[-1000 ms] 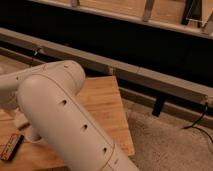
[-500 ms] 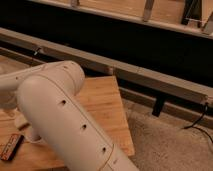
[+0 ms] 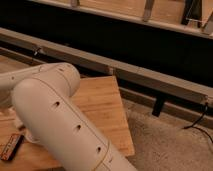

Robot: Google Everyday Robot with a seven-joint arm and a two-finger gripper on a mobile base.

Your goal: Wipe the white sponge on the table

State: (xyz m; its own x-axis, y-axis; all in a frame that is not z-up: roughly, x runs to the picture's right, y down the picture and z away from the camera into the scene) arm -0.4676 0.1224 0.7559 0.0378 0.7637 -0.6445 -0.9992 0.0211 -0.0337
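The table [image 3: 102, 107] has a light wood plank top and fills the lower left of the camera view. My big off-white arm [image 3: 55, 120] crosses in front of it and covers most of its left half. The white sponge is hidden or out of view. My gripper is not in view; it lies somewhere past the arm, toward the left edge of the picture. A rounded white shape [image 3: 24, 131] shows just under the arm at the left; I cannot tell what it is.
A small dark and orange packet [image 3: 11, 146] lies on the table at the lower left. A grey rail [image 3: 130, 75] on a dark wall runs behind the table. Speckled carpet [image 3: 165, 145] lies to the right, with a black cable [image 3: 197, 125].
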